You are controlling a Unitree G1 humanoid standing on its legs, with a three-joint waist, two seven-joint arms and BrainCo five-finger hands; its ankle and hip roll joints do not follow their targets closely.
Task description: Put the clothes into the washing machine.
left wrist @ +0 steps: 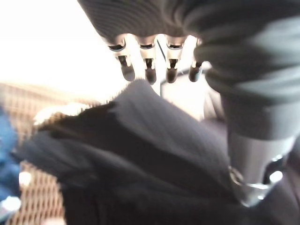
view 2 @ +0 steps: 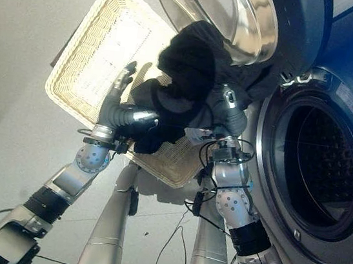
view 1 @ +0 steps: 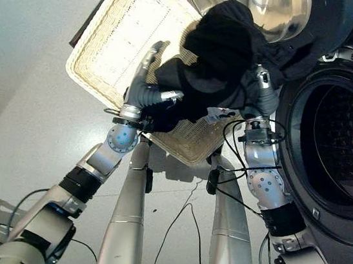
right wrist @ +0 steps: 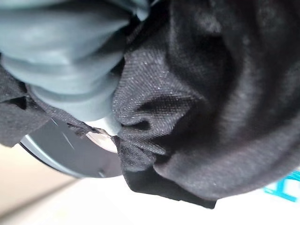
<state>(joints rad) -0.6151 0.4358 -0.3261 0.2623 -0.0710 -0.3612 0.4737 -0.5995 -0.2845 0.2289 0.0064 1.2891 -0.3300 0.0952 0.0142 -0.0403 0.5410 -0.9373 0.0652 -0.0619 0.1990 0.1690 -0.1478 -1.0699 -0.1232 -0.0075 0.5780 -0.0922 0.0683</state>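
Black garment (view 1: 215, 59) bunched upright between left hand (view 1: 145, 82) (fingers straight) and right hand (view 1: 264, 91), grip hidden, above wicker basket (view 1: 110, 45), beside washer drum (view 1: 337, 147).

The bunched black cloth garment (view 1: 215, 59) hides the right hand (view 1: 264, 91)'s fingers and part of the pale woven wicker basket (view 1: 122, 27). The dark grey front-loading washing machine (view 1: 348, 161) is cropped at the edge.

A smooth pale grey floor (view 1: 30, 54) is seen throughout the room. It is unevenly lit, and soft shadows are cast on it.
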